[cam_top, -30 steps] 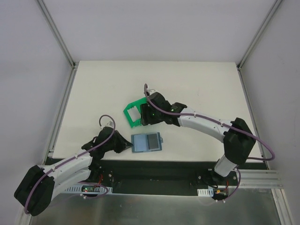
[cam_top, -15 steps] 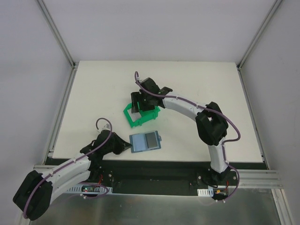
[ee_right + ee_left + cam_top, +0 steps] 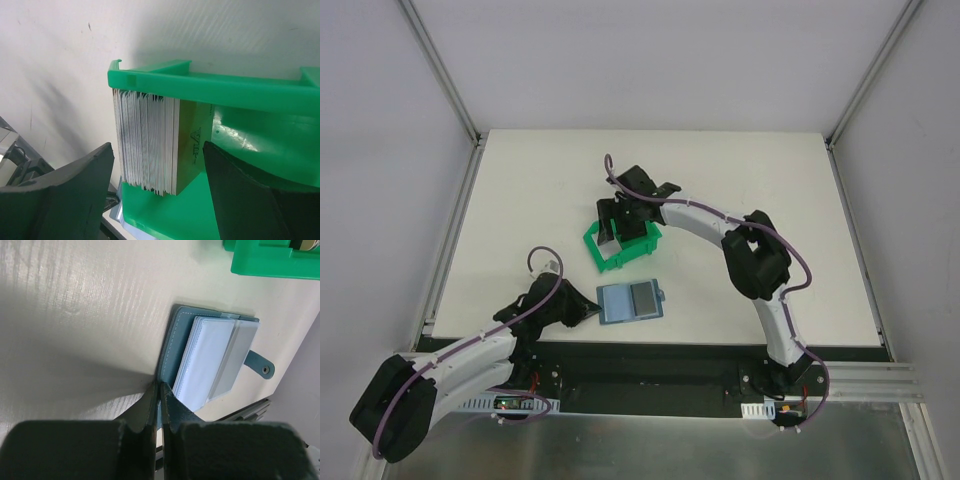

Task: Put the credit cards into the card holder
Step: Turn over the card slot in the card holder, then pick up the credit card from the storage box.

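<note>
Desk [image 3: 770, 200]: pale, carries everything.
Green bin [image 3: 603, 252]: mid-desk, holds credit cards [image 3: 147, 145] upright in tight stack. Pale edges, tan-gold face outermost.
Card holder [image 3: 631, 303]: near front edge, lying open. Teal cover, pale blue pockets, snap tab at side.
Step, likely: picking card from bin.
Right fingers [image 3: 70, 195]: spread, straddling stack. Next move calls for closing on single card, lifting straight.
Left fingers [image 3: 147, 412]: pinch holder's teal edge, apparently steadying it.
</note>
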Robot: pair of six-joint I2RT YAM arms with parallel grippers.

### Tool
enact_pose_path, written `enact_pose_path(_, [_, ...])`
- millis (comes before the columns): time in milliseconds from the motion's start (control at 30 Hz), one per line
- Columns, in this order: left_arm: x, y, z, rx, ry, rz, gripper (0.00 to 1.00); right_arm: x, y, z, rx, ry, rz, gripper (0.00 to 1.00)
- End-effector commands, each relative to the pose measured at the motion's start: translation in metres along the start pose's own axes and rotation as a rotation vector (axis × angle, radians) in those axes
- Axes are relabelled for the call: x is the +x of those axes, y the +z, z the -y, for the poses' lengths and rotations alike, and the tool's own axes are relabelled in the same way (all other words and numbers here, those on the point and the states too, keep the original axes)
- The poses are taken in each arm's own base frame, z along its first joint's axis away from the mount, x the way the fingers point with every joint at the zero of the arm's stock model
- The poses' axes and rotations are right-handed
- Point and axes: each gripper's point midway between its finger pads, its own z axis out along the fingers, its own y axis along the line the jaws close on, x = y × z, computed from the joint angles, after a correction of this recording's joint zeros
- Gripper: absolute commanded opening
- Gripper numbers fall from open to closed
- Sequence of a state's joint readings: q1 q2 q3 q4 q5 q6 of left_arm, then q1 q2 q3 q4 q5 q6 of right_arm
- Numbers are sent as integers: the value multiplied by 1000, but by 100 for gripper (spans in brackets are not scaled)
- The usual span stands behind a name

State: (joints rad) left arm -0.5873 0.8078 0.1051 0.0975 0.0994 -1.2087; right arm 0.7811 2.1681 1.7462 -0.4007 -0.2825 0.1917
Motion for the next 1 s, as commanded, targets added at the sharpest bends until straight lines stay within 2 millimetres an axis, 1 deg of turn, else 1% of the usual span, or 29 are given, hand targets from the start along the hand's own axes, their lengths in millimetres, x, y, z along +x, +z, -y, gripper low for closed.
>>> enact_pose_path(0, [-5, 0, -3, -29, 28, 17, 0, -8, -5, -20, -82, -20, 1, 75])
enact_pose_path(133, [-5, 0, -3, -30, 29, 16, 0, -8, -7, -23, -99, -21, -1, 72])
enact_pose_path(267, [-5, 0, -2, -25, 33, 12, 0, -10, -13, -25, -104, -26, 13, 62])
enact_pose_path(433, [-4, 0, -4, -29, 35, 5, 0, -15, -22, -27, -106, -39, 35, 55])
enact_pose_path(700, [-3, 0, -2, -27, 37, 0, 0, -19, -31, -28, -105, -47, 50, 49])
enact_pose_path(800, [-3, 0, -2, -29, 37, -1, 0, -19, -33, -28, -98, -48, 56, 42])
enact_pose_path(967, [-2, 0, -3, -29, 40, -8, 0, -22, -37, -27, -93, -52, 66, 40])
